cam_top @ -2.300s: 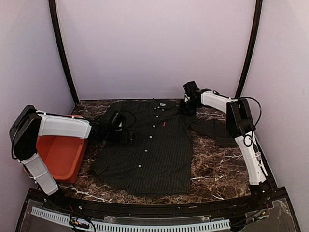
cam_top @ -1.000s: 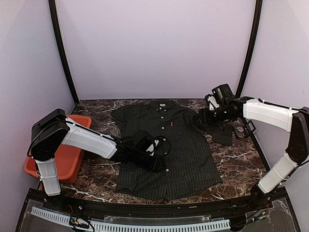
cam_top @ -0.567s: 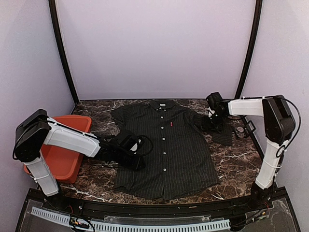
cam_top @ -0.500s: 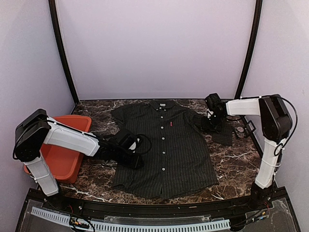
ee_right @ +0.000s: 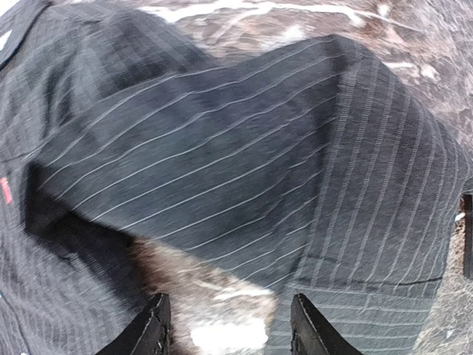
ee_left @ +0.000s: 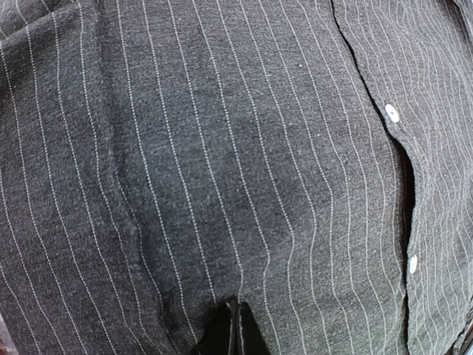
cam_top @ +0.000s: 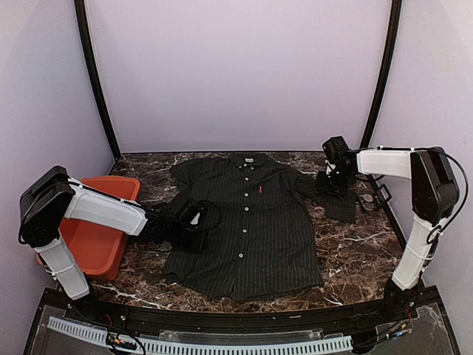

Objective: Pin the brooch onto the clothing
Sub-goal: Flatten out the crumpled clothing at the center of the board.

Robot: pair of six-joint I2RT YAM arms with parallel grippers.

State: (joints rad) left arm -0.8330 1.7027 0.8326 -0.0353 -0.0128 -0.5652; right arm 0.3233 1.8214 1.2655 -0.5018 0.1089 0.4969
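Dragged leftward, the dark pinstriped shirt [cam_top: 259, 229] lies flat, buttoned.

I'm seeing a dark brown marble tabletop [cam_top: 355, 259], plain lilac walls [cam_top: 236, 74] all round, black poles [cam_top: 94, 74] in the back corners.

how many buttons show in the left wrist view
2: one button upper right, second button lower right, both along the shirt opening; more may lie out of frame.

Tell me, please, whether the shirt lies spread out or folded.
The shirt is spread out, front up: collar, button row and hem all show.
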